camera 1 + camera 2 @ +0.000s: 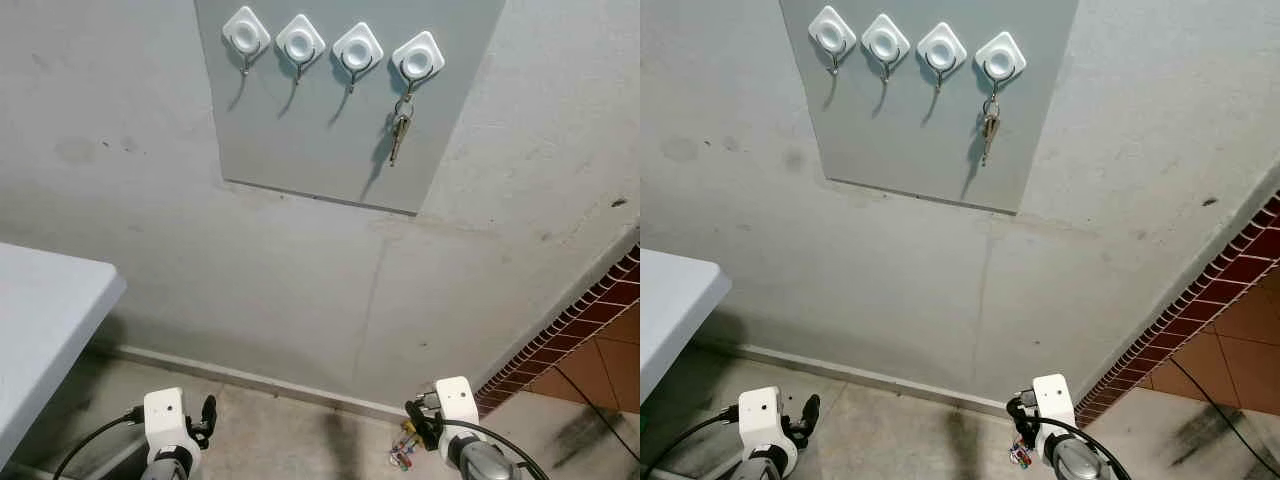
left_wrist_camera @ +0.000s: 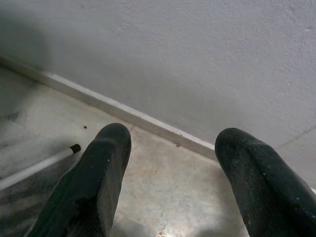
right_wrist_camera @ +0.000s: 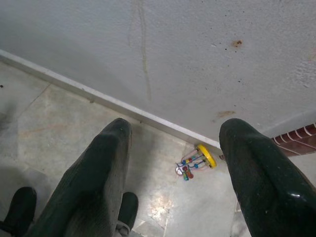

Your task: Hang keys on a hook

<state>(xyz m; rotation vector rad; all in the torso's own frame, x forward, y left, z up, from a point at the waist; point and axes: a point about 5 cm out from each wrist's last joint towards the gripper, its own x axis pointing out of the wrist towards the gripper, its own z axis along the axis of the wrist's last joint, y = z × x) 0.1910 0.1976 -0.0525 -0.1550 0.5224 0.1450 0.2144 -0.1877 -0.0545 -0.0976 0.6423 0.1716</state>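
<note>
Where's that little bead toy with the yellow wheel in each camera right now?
Left eye view: small bead toy with a yellow wheel, bottom edge, right of centre.
Right eye view: bottom edge, right of centre.
Right wrist view: lying just off the pale skirting strip.
Left wrist view: not in it.
Shared landmark: the pale skirting strip at the wall's foot.

- Right gripper (image 3: 173,163) – black fingers spread apart, nothing between them.
- Colourful bead toy (image 3: 196,162) on the floor (image 3: 59,113), beside the wall's skirting (image 3: 113,102).
</note>
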